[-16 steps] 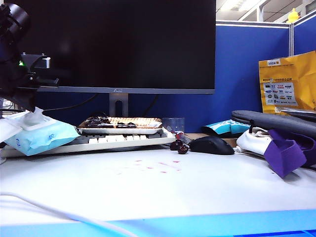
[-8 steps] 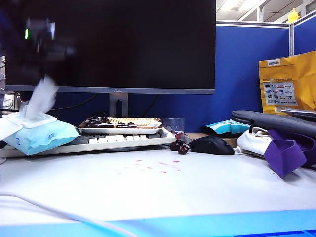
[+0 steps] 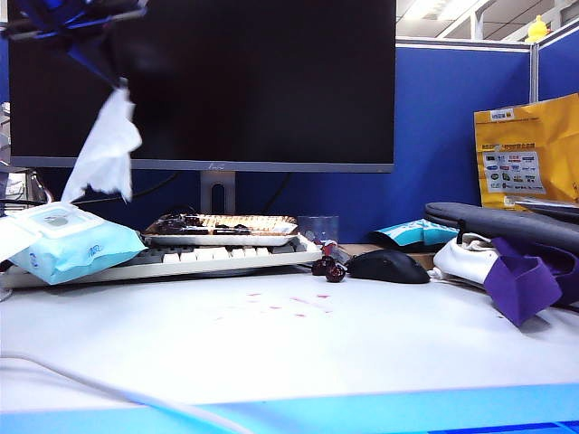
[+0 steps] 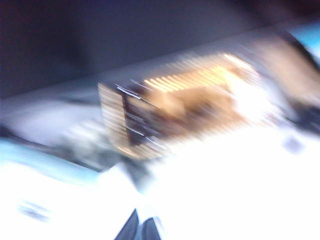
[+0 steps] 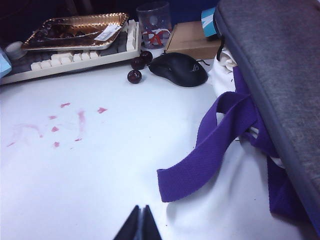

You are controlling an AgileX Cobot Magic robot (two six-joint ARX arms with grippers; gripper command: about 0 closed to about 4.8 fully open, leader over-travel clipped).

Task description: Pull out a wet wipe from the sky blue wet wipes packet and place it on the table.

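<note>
While your left gripper (image 3: 113,80) pinches the wet wipe (image 3: 106,149) above the sky blue wet wipes packet (image 3: 68,242) (flap open), your right gripper (image 5: 140,225) sits closed over the table (image 5: 100,170).

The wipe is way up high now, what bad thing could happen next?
The wet wipe dangles from the shut left tool, high above the sky blue wet wipes packet. If the pinch slips, it might drop onto the keyboard rather than the table. It could also land on the pink marks. The right tool rests shut nearby.
</note>
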